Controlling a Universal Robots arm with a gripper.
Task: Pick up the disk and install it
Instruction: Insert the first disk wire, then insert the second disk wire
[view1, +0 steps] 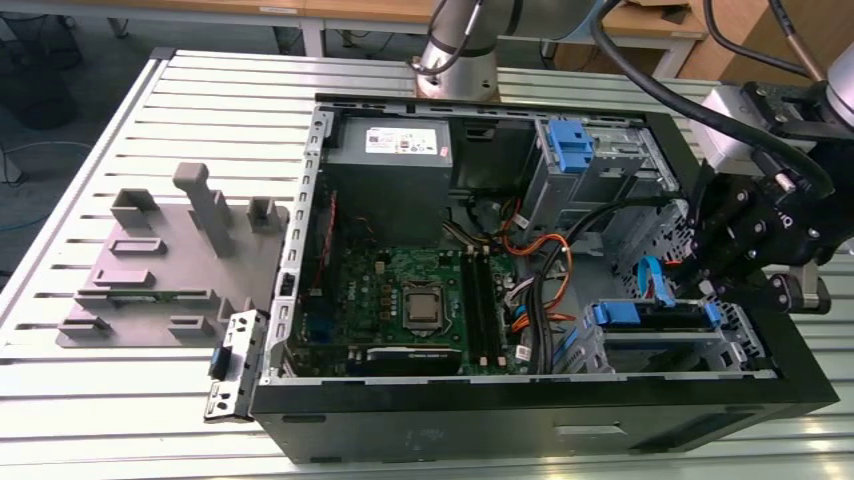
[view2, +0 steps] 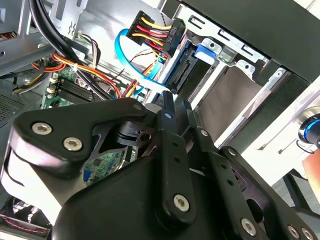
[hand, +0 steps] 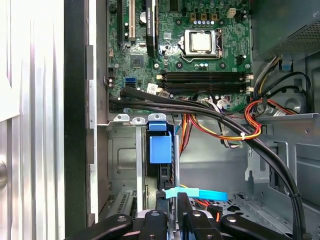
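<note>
Your disk, the flat silver metal hard drive with blue plastic side rails (view1: 654, 318), lies in the grey metal drive cage (view1: 747, 352) inside the open black computer case (view1: 534, 430). That spot is low in the frame, toward the exterior view's right. The case sits on the pale slatted metal worktop (view1: 80, 400). The black pincer (view1: 717, 290) hangs right at the far end of the disk, just above the cage. I cannot tell from these pictures if the pincer is open or closed, so do not trust that it has a good hold. In the second wrist view the pincer (view2: 167, 107) sits very near a thin light blue flat cable (view2: 132, 60) and a black plug with yellow, red and black wires (view2: 155, 32). In the first wrist view that same blue cable (hand: 197, 194) crosses just beside the pincer (hand: 172, 212). I think the step in hand is plugging the light blue cable into the disk. To do it well, go slowly and push the plug straight in, not at a slant. Keep the plug flat so it slides in evenly. Watch the blue cable and the wires so that nothing gets pinched or pulled. If the plug sticks, do not force it.
</note>
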